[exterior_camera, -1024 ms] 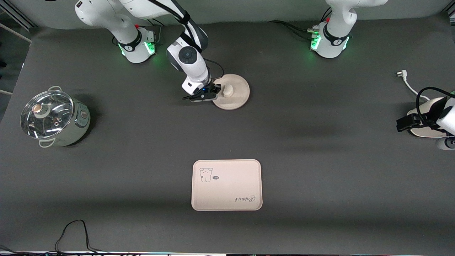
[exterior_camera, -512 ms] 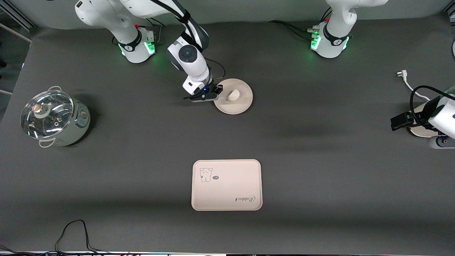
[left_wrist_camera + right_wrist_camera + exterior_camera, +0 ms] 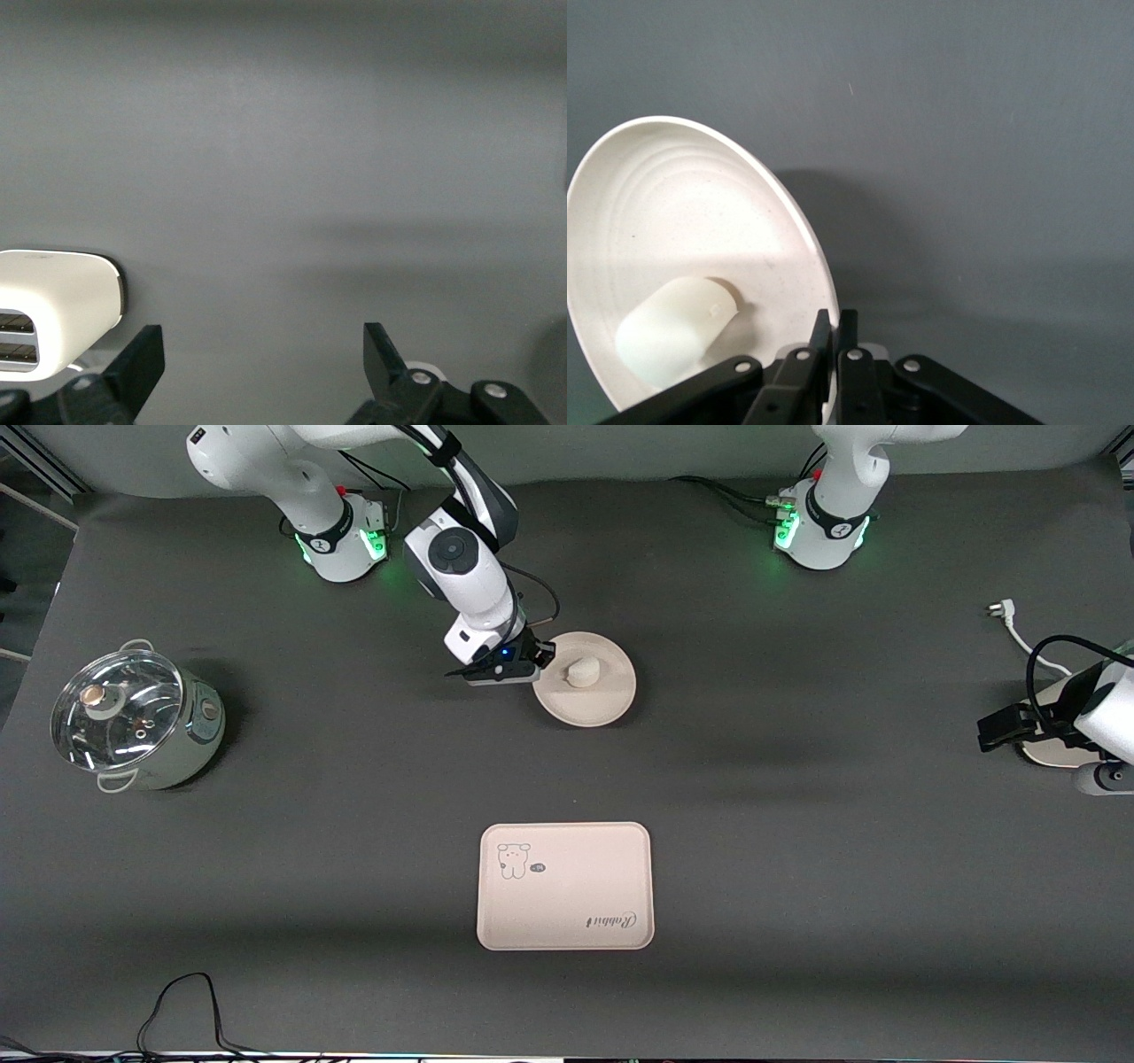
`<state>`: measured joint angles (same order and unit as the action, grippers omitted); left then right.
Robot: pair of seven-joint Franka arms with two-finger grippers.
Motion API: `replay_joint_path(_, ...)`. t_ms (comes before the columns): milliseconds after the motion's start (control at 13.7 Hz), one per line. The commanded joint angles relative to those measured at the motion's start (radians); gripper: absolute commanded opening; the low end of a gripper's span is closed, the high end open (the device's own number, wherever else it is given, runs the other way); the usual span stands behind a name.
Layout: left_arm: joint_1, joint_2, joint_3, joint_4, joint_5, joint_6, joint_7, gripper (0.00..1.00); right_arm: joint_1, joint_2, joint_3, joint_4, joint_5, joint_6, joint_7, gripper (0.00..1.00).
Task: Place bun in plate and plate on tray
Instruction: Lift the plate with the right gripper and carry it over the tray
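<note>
fingers: right gripper [image 3: 538,661] pinched on plate [image 3: 595,701] rim, left gripper [image 3: 259,372] wide open, waiting | change: plate with bun [image 3: 583,672] carried closer to tray [image 3: 565,886] | placing next

The table [image 3: 797,850] is covered in a plain dark grey, matte and unpatterned. The plate [image 3: 592,700] is pale beige with faint concentric rings inside, and the bun [image 3: 583,672] on it is plain creamy white. The tray [image 3: 611,868] is the same beige, printed with a small outlined bear and the dark cursive word "Rabbit". The right gripper [image 3: 542,657] is black with a small blue light, on a white arm; the left gripper [image 3: 1010,728] is black too. Both arm bases glow green. The pot [image 3: 142,722] is pale green under a clear glass lid. A white plug and cable [image 3: 1010,624] lie on the grey, and a black cable [image 3: 190,1001] as well.
</note>
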<state>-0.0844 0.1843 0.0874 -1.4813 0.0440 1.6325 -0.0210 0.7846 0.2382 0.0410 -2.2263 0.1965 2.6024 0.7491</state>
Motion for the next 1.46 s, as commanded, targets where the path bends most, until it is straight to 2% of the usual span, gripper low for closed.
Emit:
replay_joint_path(0,-0.008,-0.013,0.005,0.007,-0.003,-0.011,0.009,1.0,-0.001,0.019,-0.064,0.147,0.017,-0.096,0.003,0.0)
replay_joint_path(293,-0.011,-0.006,0.003,-0.002,-0.006,-0.022,0.012,1.0,-0.043,0.122,-0.145,0.348,0.015,-0.142,-0.104,0.0)
replay_joint_path(439,-0.011,-0.009,0.003,-0.004,-0.006,-0.026,0.01,1.0,-0.112,0.235,-0.145,0.51,0.015,-0.162,-0.177,0.0)
replay_joint_path(659,-0.012,-0.028,0.002,-0.005,-0.01,-0.046,0.006,1.0,-0.149,0.45,-0.145,0.785,0.017,-0.171,-0.18,0.0)
replay_joint_path(732,0.02,-0.029,-0.033,-0.008,-0.012,-0.043,0.0,1.0,-0.162,0.519,-0.145,0.86,0.018,-0.171,-0.178,0.0)
replay_joint_path(805,0.085,-0.037,-0.098,-0.017,-0.015,-0.042,0.001,1.0,-0.174,0.593,-0.142,0.943,0.017,-0.166,-0.178,0.0)
replay_joint_path(878,0.095,-0.06,-0.11,-0.04,-0.013,-0.049,-0.002,1.0,-0.198,0.669,-0.136,1.04,0.018,-0.166,-0.178,0.0)
replay_joint_path(1024,0.091,-0.115,-0.11,-0.131,-0.012,-0.008,-0.007,1.0,-0.22,0.775,-0.119,1.155,0.03,-0.157,-0.178,0.0)
replay_joint_path(1171,0.095,-0.124,-0.107,-0.132,-0.012,-0.023,-0.005,1.0,-0.229,0.811,-0.116,1.194,0.031,-0.157,-0.18,0.0)
replay_joint_path(1244,0.101,-0.125,-0.107,-0.126,-0.012,-0.025,0.007,1.0,-0.255,0.813,-0.109,1.195,0.032,-0.157,-0.191,0.26)
replay_joint_path(1317,0.112,-0.123,-0.109,-0.125,-0.013,-0.025,0.009,1.0,-0.255,0.81,-0.095,1.186,0.026,-0.147,-0.242,0.92)
replay_joint_path(1390,0.144,-0.123,-0.12,-0.126,-0.015,-0.026,0.009,1.0,-0.255,0.806,-0.095,1.182,0.03,-0.124,-0.294,1.0)
